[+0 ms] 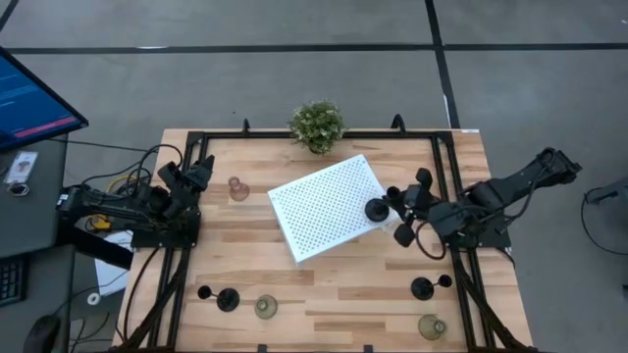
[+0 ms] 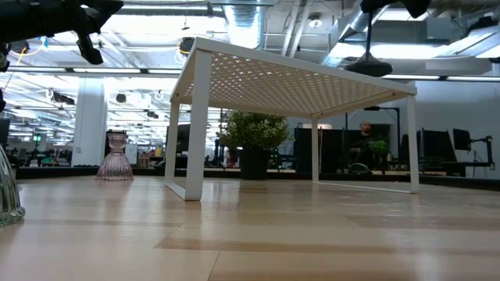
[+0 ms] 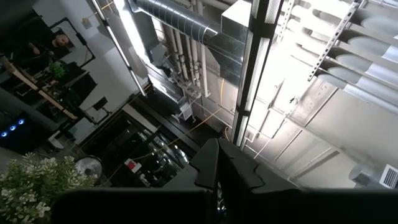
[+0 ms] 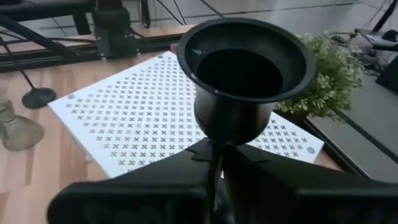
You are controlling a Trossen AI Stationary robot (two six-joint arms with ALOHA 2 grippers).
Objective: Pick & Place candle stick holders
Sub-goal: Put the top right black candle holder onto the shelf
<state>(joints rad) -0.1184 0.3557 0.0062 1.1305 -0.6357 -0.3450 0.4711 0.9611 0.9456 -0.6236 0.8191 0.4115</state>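
Observation:
My right gripper (image 1: 391,203) is shut on a black candle stick holder (image 1: 376,209) and holds it over the right end of the white perforated tray (image 1: 324,206). The holder's wide cup (image 4: 249,62) fills the right wrist view. My left gripper (image 3: 217,171) waits shut at the table's left side, pointing up. A pink holder (image 1: 238,188) stands on its base left of the tray. Two more black holders (image 1: 228,299) (image 1: 424,287) and two olive ones (image 1: 266,307) (image 1: 431,327) sit near the front edge. My right gripper pinches the black holder's thin stem (image 4: 214,148) just under the cup, between its two fingers. The fingers come from the table's right side, slanting a little down. The holder stays upright, lifted clear, and its round base (image 2: 367,68) hangs just above the tray's top.
The tray stands on legs (image 2: 195,125) at the table's middle, turned askew. A green potted plant (image 1: 317,125) sits at the far edge behind it. Black frame rails (image 1: 177,284) run along the table's left and right sides. Bare wood lies in front of the tray.

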